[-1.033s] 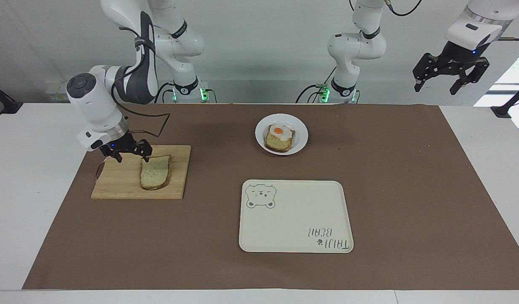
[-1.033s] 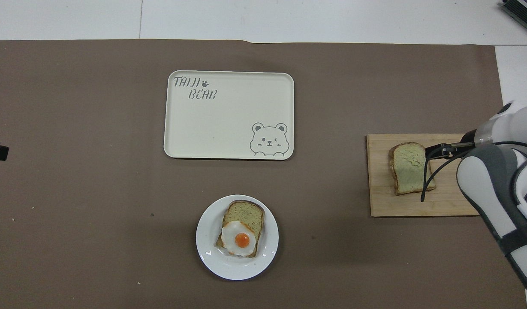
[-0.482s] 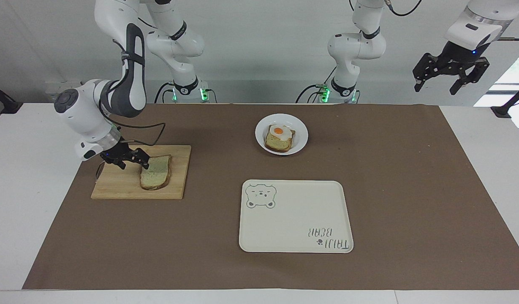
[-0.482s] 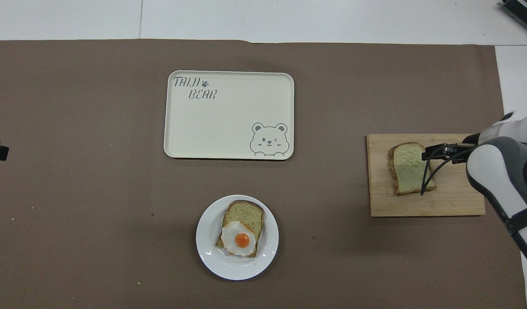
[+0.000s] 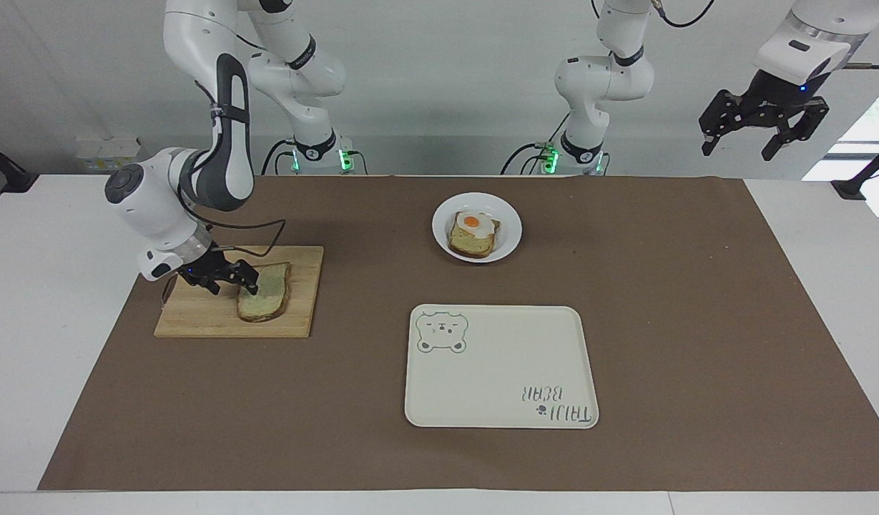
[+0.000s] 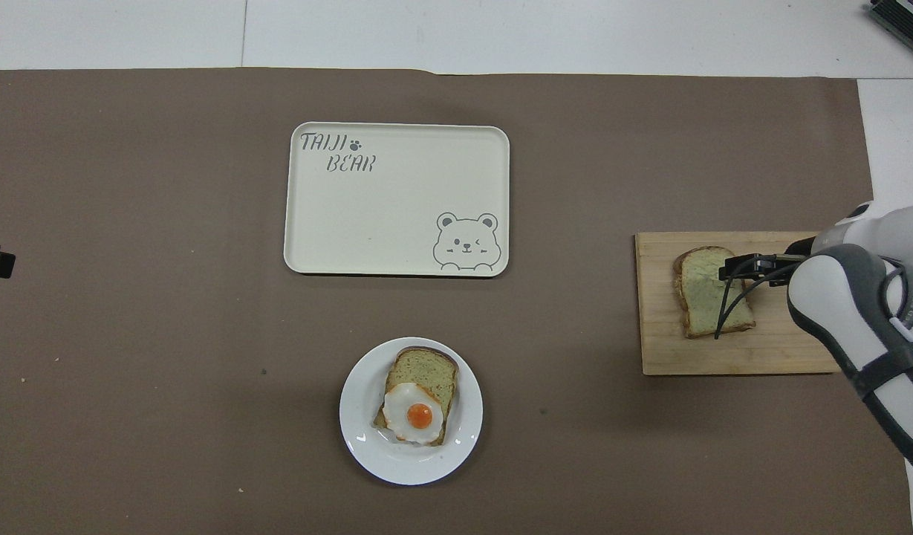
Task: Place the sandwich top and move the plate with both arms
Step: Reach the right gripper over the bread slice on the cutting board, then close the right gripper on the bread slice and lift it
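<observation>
Since the earlier frame, the right gripper had lowered, its spread fingers now just above the edge of the sandwich top, which lay flat at the right arm's end of the table. Well apart sat the plate with egg-topped bread. High off the table's other end, the left gripper waited, fingers spread. Closing on just the crust might tear or drop the slice.

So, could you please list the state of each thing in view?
sandwich top: flat on the cutting board, not lifted
right hand: open, at the slice's edge
left hand: open, raised, waiting
plate: holds the egg-topped bread
tray: bare
</observation>
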Motion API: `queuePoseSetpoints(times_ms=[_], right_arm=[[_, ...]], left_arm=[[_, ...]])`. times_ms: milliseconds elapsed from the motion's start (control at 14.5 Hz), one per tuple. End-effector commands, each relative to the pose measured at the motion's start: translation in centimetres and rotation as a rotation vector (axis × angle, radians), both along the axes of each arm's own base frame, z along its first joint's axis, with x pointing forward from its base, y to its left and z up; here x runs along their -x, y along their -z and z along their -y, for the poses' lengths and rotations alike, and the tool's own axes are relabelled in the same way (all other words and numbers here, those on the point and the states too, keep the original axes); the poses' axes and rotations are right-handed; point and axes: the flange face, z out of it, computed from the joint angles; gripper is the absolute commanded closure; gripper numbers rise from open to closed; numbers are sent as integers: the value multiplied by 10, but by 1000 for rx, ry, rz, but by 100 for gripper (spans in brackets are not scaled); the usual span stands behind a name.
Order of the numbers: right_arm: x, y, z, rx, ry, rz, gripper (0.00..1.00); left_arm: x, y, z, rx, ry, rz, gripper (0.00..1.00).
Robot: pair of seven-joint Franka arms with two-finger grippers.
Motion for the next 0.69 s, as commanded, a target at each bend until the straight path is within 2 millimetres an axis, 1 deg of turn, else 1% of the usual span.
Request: queuePoseSetpoints(times_ms=[0,138,207,276,344,413,482,551,620], right_arm=[[8,10,4,-22,2,12,0],[9,11,4,-23,2,9,0],[12,16,4,-25,2,-2,0],[13,17,3,-25,2,-3,9],[14,17,3,-26,-1,-4,36],[14,17,4,-27,-20,-2,69],[14,17,4,-27,-43,2,97],[13,16,4,-27,-48,4,100],[13,16,4,-27,-48,4,100]], left_arm=[[5,-5,0,3,-10,-4,0],[5,-5,0,5,-10,-3,0],[5,-5,0,5,-10,-4,0],[5,-5,0,5,-10,-3,0],[5,-5,0,3,-10,-4,0],[5,-5,0,3,-10,-4,0],[5,-5,0,5,-10,-4,0],[5,-5,0,3,-7,-3,0],[5,-5,0,5,-8,-4,0]])
